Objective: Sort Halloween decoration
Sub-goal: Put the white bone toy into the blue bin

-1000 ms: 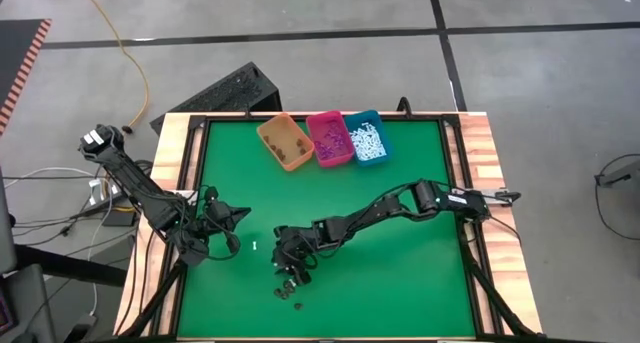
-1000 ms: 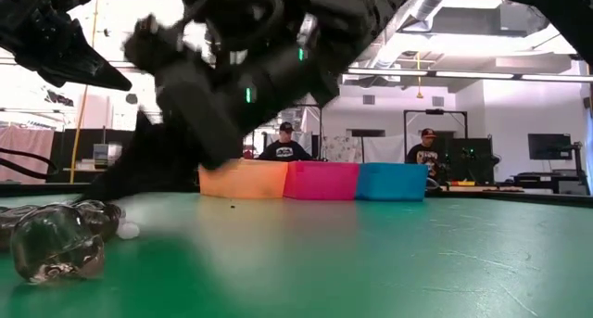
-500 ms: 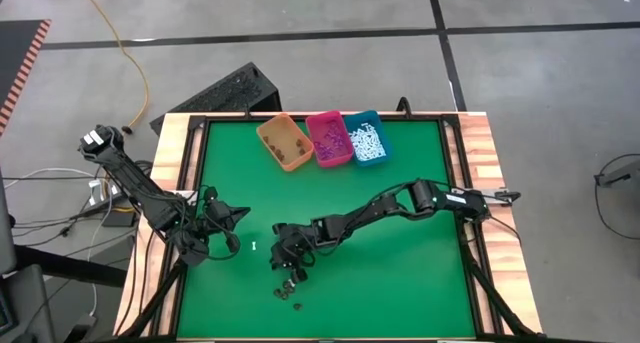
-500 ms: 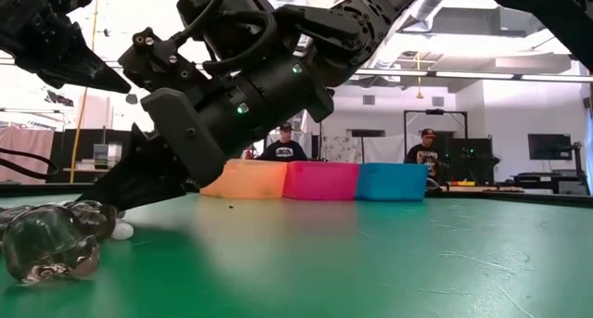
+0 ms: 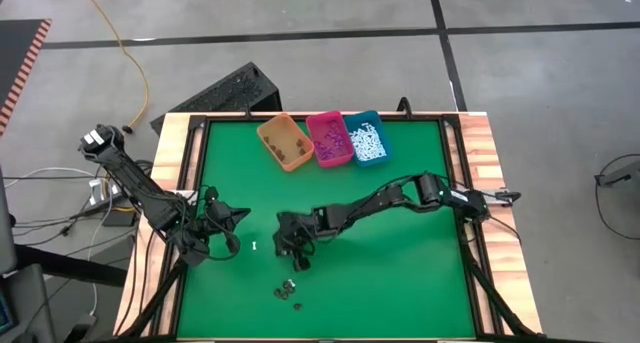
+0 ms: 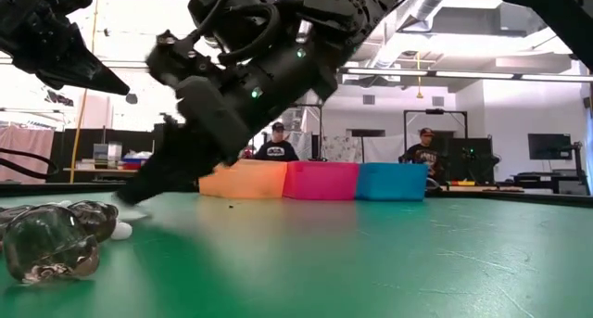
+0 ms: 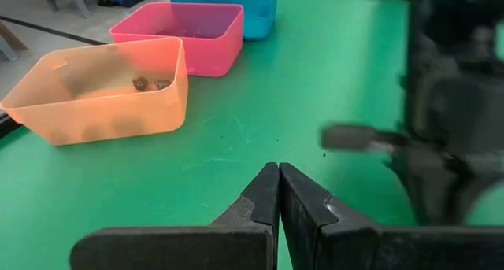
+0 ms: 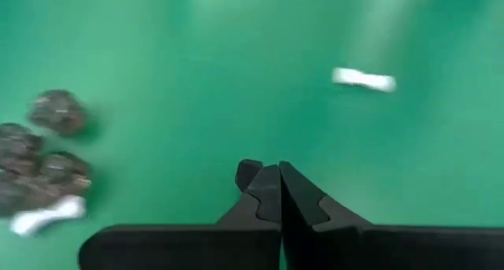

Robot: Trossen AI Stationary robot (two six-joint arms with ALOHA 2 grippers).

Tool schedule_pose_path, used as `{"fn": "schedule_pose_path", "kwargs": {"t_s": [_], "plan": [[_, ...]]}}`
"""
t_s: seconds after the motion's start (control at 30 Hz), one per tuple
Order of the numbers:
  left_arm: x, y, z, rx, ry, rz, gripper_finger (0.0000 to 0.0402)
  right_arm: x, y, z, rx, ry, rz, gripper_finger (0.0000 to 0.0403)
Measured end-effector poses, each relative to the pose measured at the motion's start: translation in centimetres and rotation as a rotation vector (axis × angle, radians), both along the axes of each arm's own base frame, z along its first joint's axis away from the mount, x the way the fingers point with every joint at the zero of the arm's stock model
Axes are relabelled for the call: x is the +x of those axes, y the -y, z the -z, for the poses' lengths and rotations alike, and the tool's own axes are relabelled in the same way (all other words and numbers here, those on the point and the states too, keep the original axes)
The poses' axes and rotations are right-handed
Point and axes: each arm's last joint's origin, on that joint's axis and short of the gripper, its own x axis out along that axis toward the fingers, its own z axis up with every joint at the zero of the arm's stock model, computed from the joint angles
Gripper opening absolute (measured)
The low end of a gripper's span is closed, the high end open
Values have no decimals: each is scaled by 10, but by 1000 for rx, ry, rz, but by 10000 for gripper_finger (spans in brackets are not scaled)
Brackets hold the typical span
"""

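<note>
**A:** Where is the right gripper (image 5: 289, 249), and has it hold of anything?

**B:** It hangs low over the middle of the table (image 5: 420, 273). Its fingers are pressed together. A small dark nub shows at their tips in the right wrist view, but nothing is pinched between them.

**A:** And the loose pieces?

**B:** A heap of dark bits (image 5: 287, 289) lies near the gripper, on the front-edge side. One white stick (image 5: 254, 246) lies between the two grippers. In the wrist view, that stick's long axis runs across the way the right fingers point.

**A:** Which arm is nearer to it?

**B:** The right one. The left gripper (image 5: 238, 214), fingers closed and empty, waits just beside it on the other side.

**A:** What are the counts?

**B:** There are three bins at the far edge: orange (image 5: 285, 141), pink (image 5: 329, 138) and teal (image 5: 366, 136). Two white sticks are loose, the second (image 8: 47, 216) touching the heap. There are roughly five dark bits, one (image 8: 57, 111) a little apart from the rest. No loose purple bits are seen.

**A:** What does the next move turn on?

**B:** If a dark bit is picked up, it probably goes to the orange bin. That bin is well away across the table and already holds dark bits.
</note>
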Motion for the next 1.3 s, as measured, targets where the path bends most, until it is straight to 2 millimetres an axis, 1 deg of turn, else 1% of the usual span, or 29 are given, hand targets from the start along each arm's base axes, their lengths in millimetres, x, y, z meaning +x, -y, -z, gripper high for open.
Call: {"fn": "schedule_pose_path", "kwargs": {"t_s": [0.07,0.13,0.2,0.3,0.5,0.57,0.67,0.7,0.77,0.8,0.83,0.9,0.97,1.07,1.13,1.2,1.3], "plan": [[0,0,0,0,0,0,0,-3,12,-14,-9,-14,20,17],[0,0,0,0,0,0,0,-7,23,-32,-21,-18,32,17],[0,0,0,1,0,-1,0,-13,35,-51,-43,-29,40,17],[0,0,0,0,0,-1,0,-25,56,-72,-76,-71,57,17],[0,0,0,-17,6,-9,0,-50,111,-109,-103,-137,179,17],[-1,-1,0,-16,5,-11,0,-59,125,-115,-91,-185,203,17],[-1,-1,0,-14,21,-28,0,-60,127,-115,-10,-192,177,31],[-1,-1,0,-9,27,-35,0,-56,124,-110,4,-189,166,40],[-1,-2,-1,4,36,-47,0,-43,116,-103,10,-112,136,57],[-1,-2,-1,6,40,-49,0,-36,111,-96,11,-86,117,64],[-1,-2,-1,6,42,-50,0,-28,105,-84,15,-57,93,70],[-1,-2,-2,0,45,-50,0,-11,98,-69,9,48,72,81],[-2,-3,-3,-25,59,-58,0,0,97,-52,13,111,68,95],[-7,-8,-5,-53,69,-73,3,13,105,-36,47,147,108,126],[-11,-16,-4,-77,61,-122,5,21,111,-29,105,139,158,149],[-17,-30,2,-100,7,-213,2,21,115,-25,156,83,176,161],[-29,-53,14,-125,-159,-405,0,15,122,-36,226,27,140,158]]}}
